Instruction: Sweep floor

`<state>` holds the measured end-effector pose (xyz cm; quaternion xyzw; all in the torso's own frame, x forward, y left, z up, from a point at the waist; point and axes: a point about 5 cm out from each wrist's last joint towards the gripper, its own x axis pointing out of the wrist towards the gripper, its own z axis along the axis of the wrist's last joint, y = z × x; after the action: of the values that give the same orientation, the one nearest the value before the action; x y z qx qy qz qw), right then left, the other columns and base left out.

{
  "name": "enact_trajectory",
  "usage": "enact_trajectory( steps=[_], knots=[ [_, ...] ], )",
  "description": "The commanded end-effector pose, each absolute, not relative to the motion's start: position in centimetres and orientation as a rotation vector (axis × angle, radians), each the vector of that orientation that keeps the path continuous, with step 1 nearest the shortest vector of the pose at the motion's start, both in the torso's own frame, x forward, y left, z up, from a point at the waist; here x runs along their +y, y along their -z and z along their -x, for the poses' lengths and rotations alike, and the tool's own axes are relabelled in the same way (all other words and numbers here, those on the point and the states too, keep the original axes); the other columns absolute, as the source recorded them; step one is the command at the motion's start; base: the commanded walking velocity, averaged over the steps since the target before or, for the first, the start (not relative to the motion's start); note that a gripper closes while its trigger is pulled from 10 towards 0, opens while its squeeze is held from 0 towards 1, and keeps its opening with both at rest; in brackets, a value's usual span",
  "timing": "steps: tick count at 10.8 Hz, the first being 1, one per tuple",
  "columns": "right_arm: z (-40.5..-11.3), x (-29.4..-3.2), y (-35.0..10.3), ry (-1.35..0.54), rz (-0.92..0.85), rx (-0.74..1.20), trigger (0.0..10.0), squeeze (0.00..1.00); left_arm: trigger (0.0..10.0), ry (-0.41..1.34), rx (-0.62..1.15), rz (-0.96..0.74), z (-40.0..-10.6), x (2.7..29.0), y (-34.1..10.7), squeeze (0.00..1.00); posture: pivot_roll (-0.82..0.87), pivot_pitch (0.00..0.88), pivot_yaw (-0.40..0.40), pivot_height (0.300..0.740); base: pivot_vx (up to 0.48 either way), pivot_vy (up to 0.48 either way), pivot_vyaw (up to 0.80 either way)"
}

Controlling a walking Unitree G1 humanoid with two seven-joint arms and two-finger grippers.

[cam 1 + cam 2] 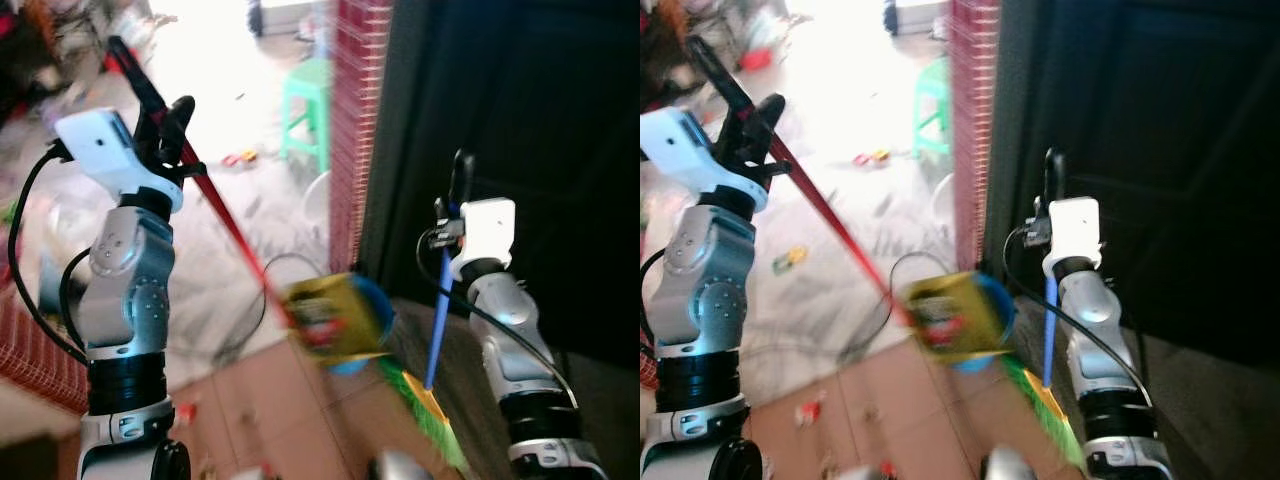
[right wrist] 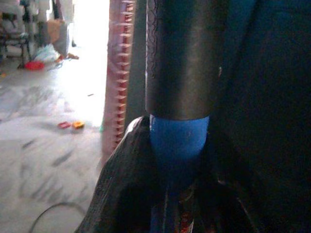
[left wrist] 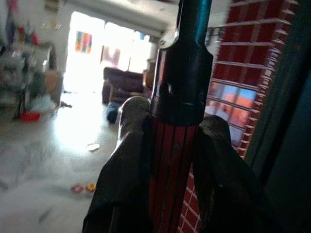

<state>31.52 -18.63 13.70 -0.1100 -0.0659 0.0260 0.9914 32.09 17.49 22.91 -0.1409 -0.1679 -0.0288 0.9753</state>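
The left gripper [image 3: 170, 160] has its jaws pinched on the long red ribbed handle [image 3: 170, 170], just below the handle's black top section; one black finger [image 3: 126, 160] lies along each side of the shaft. In the head views this gripper [image 1: 165, 135] is raised high at the robot's left, and the red handle [image 1: 225, 215] runs down at a slant from it to a blurred yellow dustpan with a blue bucket behind it [image 1: 335, 318], which sits low over the floor between the two arms.

The right gripper [image 2: 177, 160] has its jaws pressed around the slim blue broom handle [image 2: 177, 141], right under its black grip sleeve [image 2: 182, 58]. In the head views the right gripper [image 1: 458, 200] is lower and on the robot's right, with the blue handle [image 1: 438, 320] dropping almost straight down to the green and yellow broom bristles [image 1: 425, 405], which lie on the floor just beside the dustpan.

Behind the dustpan stands a red brick pillar [image 1: 352, 110], with a dark door [image 1: 520, 150] to its right. A green plastic stool [image 1: 306, 105] stands on the bright pale marbled floor [image 1: 220, 200], where small red and yellow scraps [image 1: 240, 157] lie. A black cable [image 1: 285, 262] loops on the floor near the pillar. Nearer the robot the floor is reddish tile [image 1: 270, 410].
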Motion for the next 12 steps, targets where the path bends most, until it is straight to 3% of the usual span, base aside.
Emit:
enact_trajectory(
  steps=[1, 3, 7, 12],
  knots=[
    [-31.5, -18.7, -13.7, -0.052, 0.231, -0.132, 10.0, 0.0, 10.0, 0.071, -0.423, 0.299, -31.9, 17.3, -24.5, 0.0, -0.1, 0.0, 0.067, 0.74, 0.48, 0.0, 0.0],
    [-31.4, -18.6, -13.6, -0.059, 0.231, -0.127, 10.0, 0.0, 10.0, 0.04, -0.433, 0.257, -32.0, 17.3, -24.7, 0.0, -0.1, 0.0, 0.058, 0.74, 0.364, 0.0, 0.0],
    [-31.2, -18.1, -13.2, -0.069, 0.227, -0.116, 10.0, 0.0, 10.0, 0.02, -0.492, 0.108, -31.9, 17.4, -25.3, 0.0, -0.09, 0.0, 0.061, 0.74, 0.0, 0.0, 0.0],
    [-31.4, -17.8, -13.4, -0.067, 0.219, -0.131, 10.0, 0.0, 10.0, 0.204, -0.516, -0.013, -31.4, 13.1, -24.5, 0.0, -0.1, 0.0, 0.075, 0.74, 0.0, 0.0, 0.0]
  ],
)
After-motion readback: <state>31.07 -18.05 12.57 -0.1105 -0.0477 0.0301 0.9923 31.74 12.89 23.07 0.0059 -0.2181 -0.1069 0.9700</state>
